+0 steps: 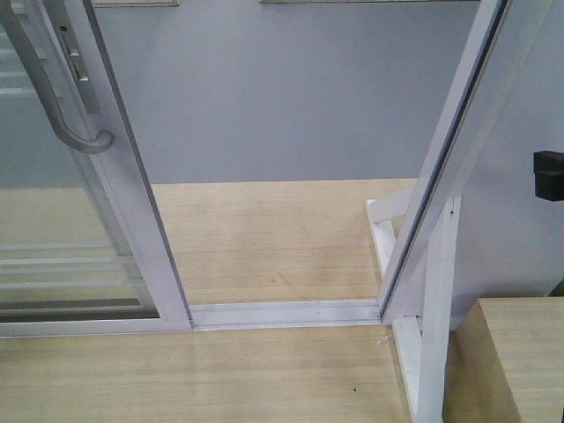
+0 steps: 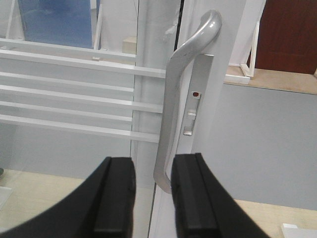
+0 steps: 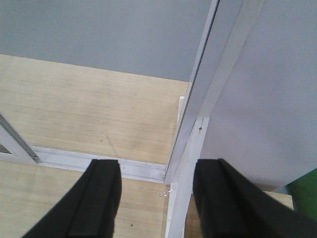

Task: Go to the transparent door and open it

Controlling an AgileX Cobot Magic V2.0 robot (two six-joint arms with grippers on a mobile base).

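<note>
The transparent door (image 1: 62, 220) stands at the left of the front view, glass in a glossy white frame with thin white bars. Its curved grey handle (image 1: 53, 97) sits on the right stile. An open gap lies between this stile and the slanted frame post (image 1: 449, 159). In the left wrist view the handle (image 2: 181, 89) rises straight ahead. Its lower end sits between the black fingers (image 2: 116, 198) of my left gripper (image 2: 153, 173), close to the right one. That gripper is open. My right gripper (image 3: 157, 171) is open with nothing in it, above the floor track (image 3: 74, 159).
The aluminium floor track (image 1: 282, 313) crosses the wooden floor between door and post. A white brace (image 1: 438, 308) props the post, with a wooden box (image 1: 520, 361) beside it. A black block (image 1: 548, 174) juts from the right edge. A grey wall (image 1: 282, 88) stands behind.
</note>
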